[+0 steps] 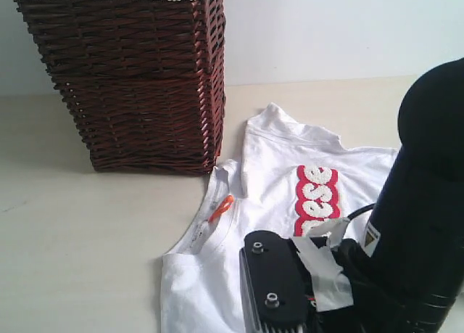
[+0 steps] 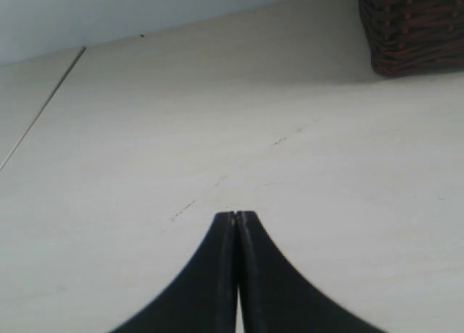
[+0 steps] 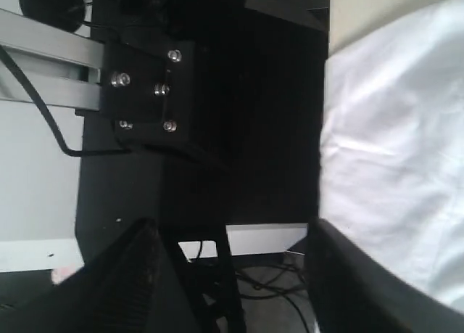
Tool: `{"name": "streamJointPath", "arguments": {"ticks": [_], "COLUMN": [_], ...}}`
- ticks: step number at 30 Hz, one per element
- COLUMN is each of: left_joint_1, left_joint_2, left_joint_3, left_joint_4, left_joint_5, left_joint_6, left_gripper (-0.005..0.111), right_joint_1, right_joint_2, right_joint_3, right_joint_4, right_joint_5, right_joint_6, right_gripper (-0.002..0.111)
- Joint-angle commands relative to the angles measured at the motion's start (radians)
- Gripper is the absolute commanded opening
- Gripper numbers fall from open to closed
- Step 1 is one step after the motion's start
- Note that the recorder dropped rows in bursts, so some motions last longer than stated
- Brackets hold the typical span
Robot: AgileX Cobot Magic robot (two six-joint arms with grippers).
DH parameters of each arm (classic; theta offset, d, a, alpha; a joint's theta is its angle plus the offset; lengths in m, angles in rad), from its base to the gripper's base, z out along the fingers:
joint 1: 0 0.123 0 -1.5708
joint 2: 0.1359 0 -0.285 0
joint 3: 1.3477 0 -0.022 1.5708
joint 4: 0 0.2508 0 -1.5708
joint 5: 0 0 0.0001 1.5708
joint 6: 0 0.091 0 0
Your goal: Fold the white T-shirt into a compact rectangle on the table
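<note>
Part of shirt hidden behind right arm; I count one, plus one basket. Jaws: left gripper closed tight, right gripper wide.

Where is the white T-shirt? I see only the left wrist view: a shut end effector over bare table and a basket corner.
Observer: In the exterior view, the white T-shirt lies on the table beside the wicker basket.
Operator: Is the right end effector holding it?
Observer: No. The right end effector is open with nothing inside it, and the shirt lies just beside it.
Operator: Is it folded?
Observer: It is not a compact rectangle yet. Its lettering faces up.
</note>
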Motion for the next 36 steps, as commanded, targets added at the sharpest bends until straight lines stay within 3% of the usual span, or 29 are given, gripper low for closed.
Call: {"name": "streamJointPath", "arguments": {"ticks": [1, 3, 6, 10, 11, 20, 29, 32, 36], "left_joint_1": [0.002, 0.002, 0.002, 0.002, 0.002, 0.002, 0.002, 0.002, 0.002], "left_joint_2": [0.002, 0.002, 0.002, 0.002, 0.002, 0.002, 0.002, 0.002, 0.002], "left_joint_3": [-0.003, -0.003, -0.003, -0.003, -0.003, -0.003, -0.003, -0.003, -0.003], "left_joint_4": [-0.009, -0.009, -0.009, -0.009, -0.009, -0.009, -0.009, -0.009, -0.009], "left_joint_5": [-0.005, -0.005, -0.005, -0.005, -0.005, -0.005, -0.005, -0.005, -0.005], "left_joint_6": [-0.006, -0.006, -0.006, -0.006, -0.006, -0.006, -0.006, -0.006, -0.006], "left_gripper": [0.000, 0.000, 0.000, 0.000, 0.000, 0.000, 0.000, 0.000, 0.000], "right_joint_1": [-0.001, -0.001, -0.004, -0.049, -0.060, -0.075, -0.075, -0.075, -0.075], "right_joint_2": [-0.005, 0.016, 0.091, 0.271, 0.306, 0.534, 0.553, 0.553, 0.553], "right_joint_3": [-0.025, -0.025, -0.025, -0.035, -0.045, -0.185, -0.214, -0.214, -0.214], "right_joint_4": [-0.153, -0.246, -0.456, -0.563, -0.561, -0.470, -0.081, -0.027, -0.031], "right_joint_5": [-0.285, -0.486, -0.719, -0.882, -0.893, -0.856, -0.668, -0.599, -0.667], "right_joint_6": [0.087, 0.202, 0.420, 0.549, 0.554, 0.575, 0.197, 0.178, 0.208], "right_gripper": [0.056, 0.054, 0.041, 0.004, 0.000, 0.000, 0.000, 0.000, 0.000]}}
